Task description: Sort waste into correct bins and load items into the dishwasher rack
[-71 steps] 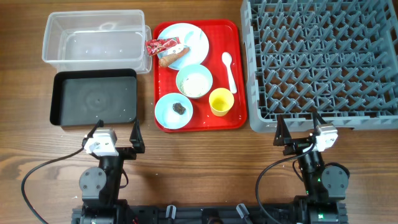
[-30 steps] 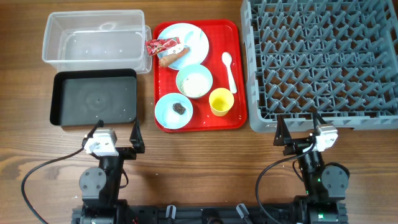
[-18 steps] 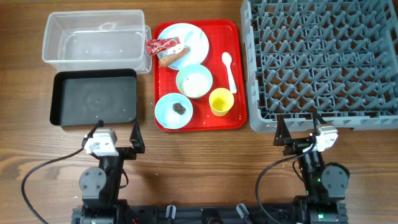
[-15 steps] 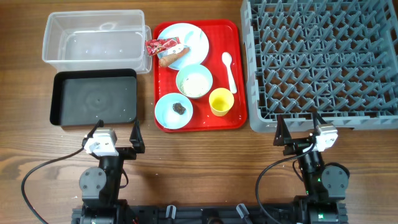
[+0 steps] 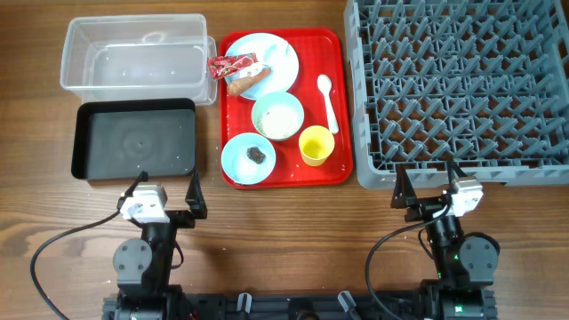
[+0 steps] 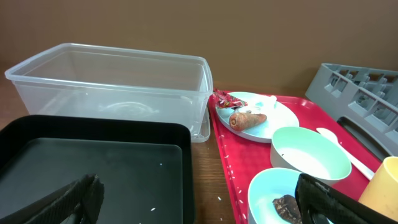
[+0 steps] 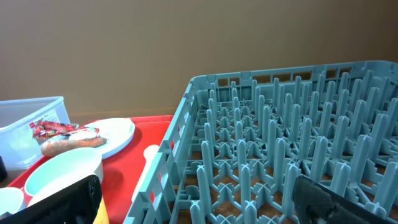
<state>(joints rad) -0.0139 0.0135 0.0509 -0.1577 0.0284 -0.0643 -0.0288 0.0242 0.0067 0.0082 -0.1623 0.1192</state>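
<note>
Both arms rest at the near side of the wooden counter (image 5: 284, 240), with the loaded red tray (image 5: 286, 175) beyond and between them. The left hand (image 5: 166, 189) sits off the tray's near-left corner, its jaws spread wide and gripping nothing. The right hand (image 5: 425, 184) sits off the tray's near-right corner, equally wide open and empty. Neither touches the tray.

On the tray, the pale blue plate (image 5: 277, 52) fills the far-left corner, carrying the red snack wrapper (image 5: 228, 65) and the orange carrot-like stick (image 5: 246, 84) on its left edge. The pale green bowl (image 5: 277, 116) stands at the tray's centre. The pale blue bowl (image 5: 236, 160) occupies the near-left corner and holds the small brown lump (image 5: 255, 154). The small yellow cup (image 5: 316, 145) stands upright at the near-right, and the white plastic spoon (image 5: 328, 100) lies along the right side, bowl end pointing away from the arms.

The clear plastic tub (image 5: 133, 58) stands just left of the tray's far half, and the black tray (image 5: 135, 140) lies just left of its near half. The grey dishwasher rack (image 5: 458, 89) stands just right of the tray.

From the left hand, all the dishes and waste lie ahead and to its right. From the right hand, they lie ahead and to its left.
</note>
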